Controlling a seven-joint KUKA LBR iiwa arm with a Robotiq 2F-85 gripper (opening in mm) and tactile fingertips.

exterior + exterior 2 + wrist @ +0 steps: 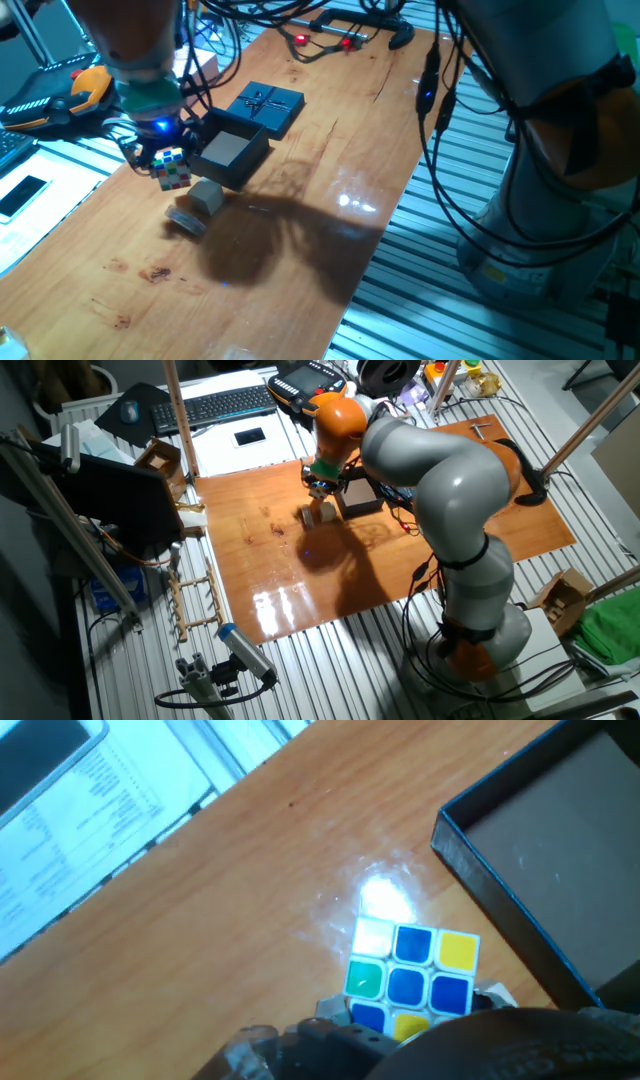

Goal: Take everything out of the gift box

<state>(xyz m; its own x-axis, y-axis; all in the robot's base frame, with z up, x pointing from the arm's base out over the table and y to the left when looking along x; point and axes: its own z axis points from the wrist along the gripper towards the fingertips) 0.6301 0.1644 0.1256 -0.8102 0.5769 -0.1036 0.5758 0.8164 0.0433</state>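
The gripper (168, 160) hangs just left of the gift box (232, 152), its jaws pinching the puzzle cube (172, 168) above the wooden surface (300, 230). In the hand view the puzzle cube (410, 982) is cut off below by the dark gripper body, and only a corner of the gift box (545, 870) shows (its floor looks bare there). The beige cube (207, 196) and the flat piece (186, 219) lie on the surface in front of the box. The lid (267, 105) lies behind it. In the other fixed view these things are too small to tell apart.
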